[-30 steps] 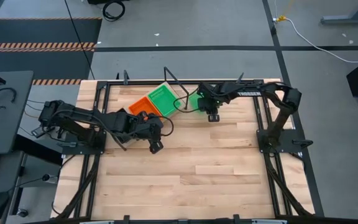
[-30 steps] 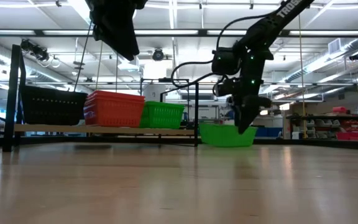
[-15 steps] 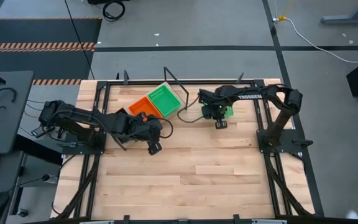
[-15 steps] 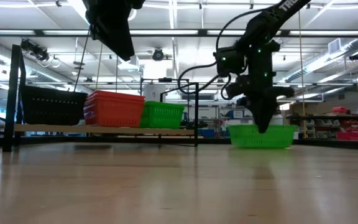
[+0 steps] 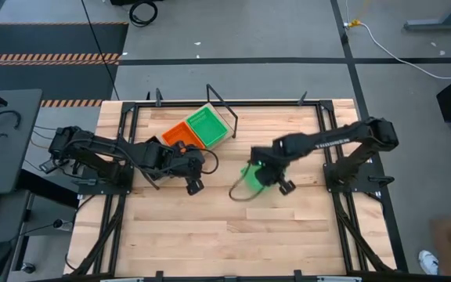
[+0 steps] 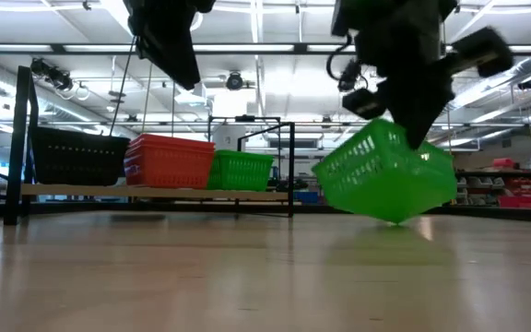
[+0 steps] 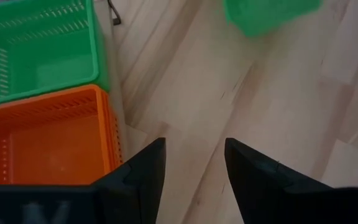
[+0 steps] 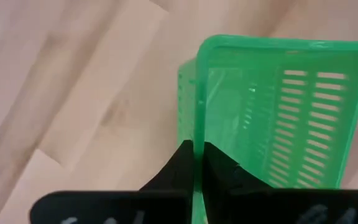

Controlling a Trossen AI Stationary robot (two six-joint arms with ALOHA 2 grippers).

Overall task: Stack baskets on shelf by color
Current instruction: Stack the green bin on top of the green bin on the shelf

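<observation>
Since the earlier frames the right gripper (image 5: 266,174) has pinched a loose green basket (image 5: 254,175) by its rim and carried it off from beside the shelf, so that in the high view it now sits at frame centre, over open tabletop (image 5: 233,227), instead of at the upper middle by the shelf's right end. Its fingers are pressed together on the basket's thin wall, one inside and one outside, as the right wrist view shows plainly. From the low view the basket (image 6: 387,183) hangs tilted at centre right, one lower corner dipped toward the wood and the rest lifted clear; whether that corner touches the table I cannot tell. Across the table, the left gripper (image 5: 195,185) waits at left of centre in the high view, jaws apart and holding nothing, just beside the shelf (image 5: 159,117). On that shelf, along the left of the low view, stand black baskets (image 6: 76,155), orange baskets (image 6: 169,160) and a green basket (image 6: 241,170) in a row. My reading is that the lifted basket belongs on the green one already shelved, so this swing away looks like a repositioning before the carry back. Held by one wall and tipped, it could swing or slip.
</observation>
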